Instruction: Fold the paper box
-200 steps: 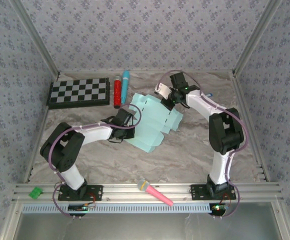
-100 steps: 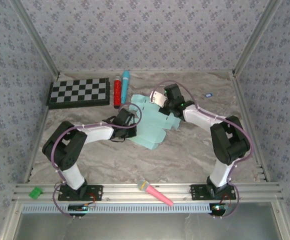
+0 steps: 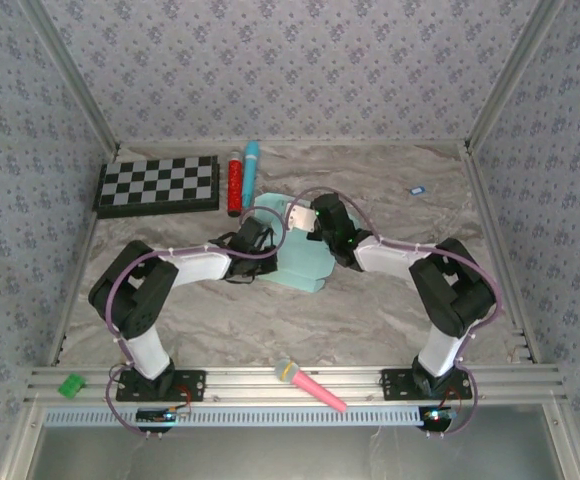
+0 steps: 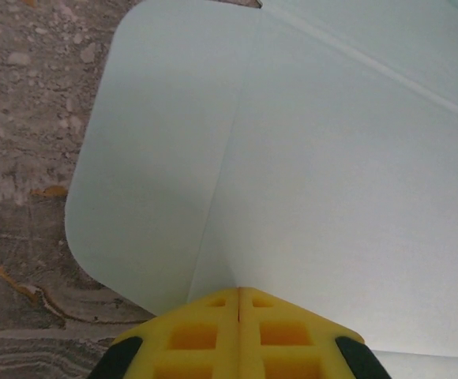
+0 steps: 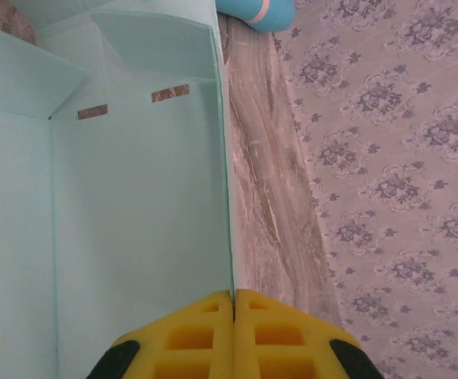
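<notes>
While both arms reach into the middle of the marbled table (image 3: 390,310), the paper box (image 3: 305,268) lies between them, a pale mint sheet partly folded, nearer the far side than the near rail. It sits right of the checkerboard (image 3: 158,184) and just near of the red tube (image 3: 234,185) and cyan tube (image 3: 251,165).

Left gripper (image 4: 238,294): yellow fingers pressed together with no gap. The tip is over the sheet where a crease runs up from the seam, and a rounded flap spreads to the left onto the table. I can't tell if it touches the card.

Right gripper (image 5: 234,296): fingers also pressed together. The right edge of a mint panel runs straight into the seam. I can't tell whether the card is nipped between them or just beside them. Two small slots show in that panel near its far fold, with the cyan tube's end beyond.

A pink marker (image 3: 315,388) lies on the near rail, well apart from the box.
</notes>
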### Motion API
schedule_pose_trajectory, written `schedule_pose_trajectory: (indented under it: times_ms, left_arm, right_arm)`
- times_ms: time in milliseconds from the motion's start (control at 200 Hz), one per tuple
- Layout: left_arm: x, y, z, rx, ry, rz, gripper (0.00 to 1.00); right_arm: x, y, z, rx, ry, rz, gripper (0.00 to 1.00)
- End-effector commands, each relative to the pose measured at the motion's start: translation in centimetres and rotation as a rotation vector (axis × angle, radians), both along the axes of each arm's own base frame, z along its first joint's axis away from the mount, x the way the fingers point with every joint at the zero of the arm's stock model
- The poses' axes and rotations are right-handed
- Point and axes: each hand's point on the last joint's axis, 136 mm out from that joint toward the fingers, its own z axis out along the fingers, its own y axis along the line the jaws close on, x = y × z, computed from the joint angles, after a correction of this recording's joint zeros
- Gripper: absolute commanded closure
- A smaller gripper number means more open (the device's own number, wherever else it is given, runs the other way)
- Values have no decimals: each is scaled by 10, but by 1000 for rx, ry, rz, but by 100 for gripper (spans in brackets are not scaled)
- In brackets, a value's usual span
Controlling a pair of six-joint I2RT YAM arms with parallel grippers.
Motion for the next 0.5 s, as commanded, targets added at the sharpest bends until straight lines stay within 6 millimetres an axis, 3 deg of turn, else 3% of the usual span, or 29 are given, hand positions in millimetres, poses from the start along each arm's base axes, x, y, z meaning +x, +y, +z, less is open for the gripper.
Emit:
schedule_pose_trajectory:
  times_ms: [0,495]
  left_arm:
    - [3,-10,-1,-19,-2,-3,100]
    - [6,-20,3,-58,-37,-7,100]
  right_arm:
    - [-7,6,-1,-24,-51,22,99]
    - [-37,16,-20,-4,-5,97,100]
